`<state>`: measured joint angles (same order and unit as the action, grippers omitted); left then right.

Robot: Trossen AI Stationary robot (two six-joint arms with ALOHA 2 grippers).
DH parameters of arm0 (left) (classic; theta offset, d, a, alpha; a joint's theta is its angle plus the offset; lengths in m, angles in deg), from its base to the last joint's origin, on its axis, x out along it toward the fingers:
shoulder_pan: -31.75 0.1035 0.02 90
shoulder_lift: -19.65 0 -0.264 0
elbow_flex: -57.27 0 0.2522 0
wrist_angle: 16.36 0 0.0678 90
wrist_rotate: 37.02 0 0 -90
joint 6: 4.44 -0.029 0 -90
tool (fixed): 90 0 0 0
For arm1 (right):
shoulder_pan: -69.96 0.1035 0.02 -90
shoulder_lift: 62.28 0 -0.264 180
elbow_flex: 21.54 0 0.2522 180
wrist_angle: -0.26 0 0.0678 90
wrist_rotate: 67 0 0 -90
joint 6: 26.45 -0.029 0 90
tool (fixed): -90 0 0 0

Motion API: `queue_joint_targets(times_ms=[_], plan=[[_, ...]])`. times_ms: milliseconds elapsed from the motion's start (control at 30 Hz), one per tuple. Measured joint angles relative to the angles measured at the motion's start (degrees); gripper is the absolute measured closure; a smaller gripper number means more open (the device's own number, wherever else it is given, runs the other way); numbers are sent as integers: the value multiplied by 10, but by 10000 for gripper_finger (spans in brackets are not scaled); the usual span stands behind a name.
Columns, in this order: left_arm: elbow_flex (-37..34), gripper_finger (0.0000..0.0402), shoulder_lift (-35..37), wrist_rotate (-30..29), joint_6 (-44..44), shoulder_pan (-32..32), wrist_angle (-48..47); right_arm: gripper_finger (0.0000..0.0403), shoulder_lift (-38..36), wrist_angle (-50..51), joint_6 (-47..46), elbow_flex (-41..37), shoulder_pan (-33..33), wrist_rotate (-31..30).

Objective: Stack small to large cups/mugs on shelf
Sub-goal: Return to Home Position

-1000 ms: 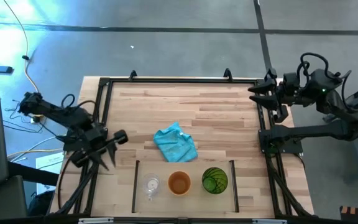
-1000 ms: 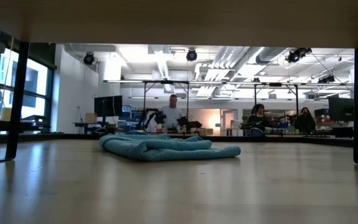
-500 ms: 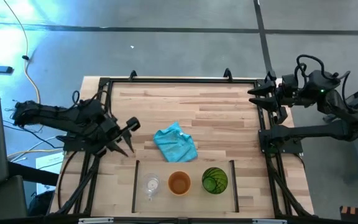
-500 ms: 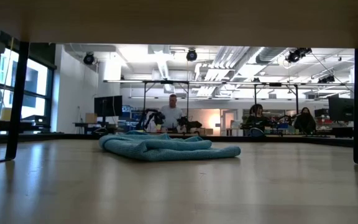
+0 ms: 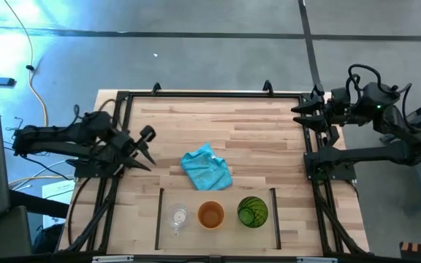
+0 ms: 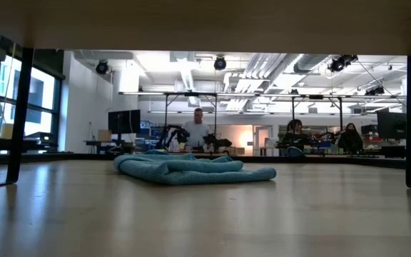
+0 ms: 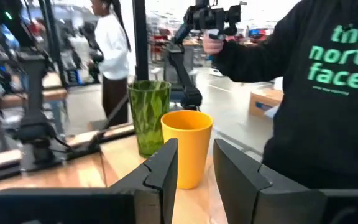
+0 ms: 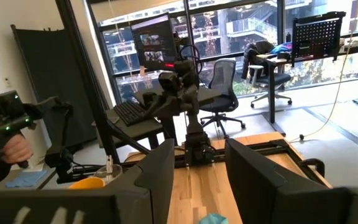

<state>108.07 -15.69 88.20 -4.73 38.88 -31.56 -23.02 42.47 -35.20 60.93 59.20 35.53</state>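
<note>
Three cups stand upright in a row near the table's front edge, on the shelf area [image 5: 196, 235] outlined by dark lines: a clear glass [image 5: 177, 217], an orange cup [image 5: 210, 215] and a green tumbler [image 5: 252, 211]. My left gripper [image 5: 142, 150] hangs open over the table's left part, apart from the cups. In its wrist view the orange cup [image 7: 186, 146] and the green tumbler [image 7: 149, 115] show beyond the open fingers [image 7: 196, 177]. My right gripper [image 5: 302, 111] waits open at the far right edge [image 8: 201, 180].
A crumpled light-blue cloth [image 5: 206, 167] lies mid-table, behind the cups, and also shows in the low view [image 6: 191, 169]. A black metal frame [image 5: 196, 95] borders the table. A person in a dark sweater [image 7: 316, 93] stands near the table with a hand-held device.
My left gripper has swung from the table's near left toward its far edge, turning with the arm and staying open. The cups and the cloth have kept their places.
</note>
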Motion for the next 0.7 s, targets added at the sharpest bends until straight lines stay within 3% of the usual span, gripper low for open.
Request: queue_joint_targets(times_ms=[400,700], plan=[[0,309,130,-85,-24,-5,-111,268,0,0,5,0,0,-1],[-1,309,178,-161,-42,-5,-154,268,0,0,-3,0,0,-1]])
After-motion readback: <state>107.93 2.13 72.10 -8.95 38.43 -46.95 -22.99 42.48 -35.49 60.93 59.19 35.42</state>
